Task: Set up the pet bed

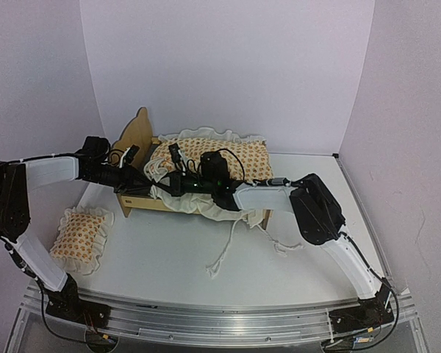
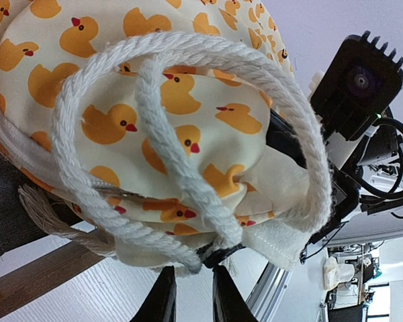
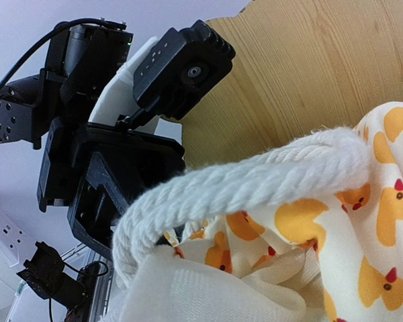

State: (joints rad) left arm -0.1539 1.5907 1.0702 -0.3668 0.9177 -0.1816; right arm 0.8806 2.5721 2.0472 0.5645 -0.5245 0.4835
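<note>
Left gripper (image 2: 191, 285): jaws nearly together at cushion (image 2: 188, 100) hem, rope tie (image 2: 178, 164) just ahead; grasp unclear. Right gripper (image 1: 170, 185) clenched, opposite.

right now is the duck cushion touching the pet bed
Touching: the top view shows the cushion lying in the pet bed, its ruffled edge draped over the front rail.

The pet bed (image 1: 136, 136) stands at the back left of the worktop (image 1: 169, 257). A duck-print cushion (image 1: 228, 154) is bunched on it, with ties (image 1: 222, 257) trailing off the front. The left arm (image 1: 55, 169) and right arm (image 1: 268, 197) reach to the cushion's left end. A matching pillow (image 1: 79, 232) lies at the worktop's left edge.
</note>
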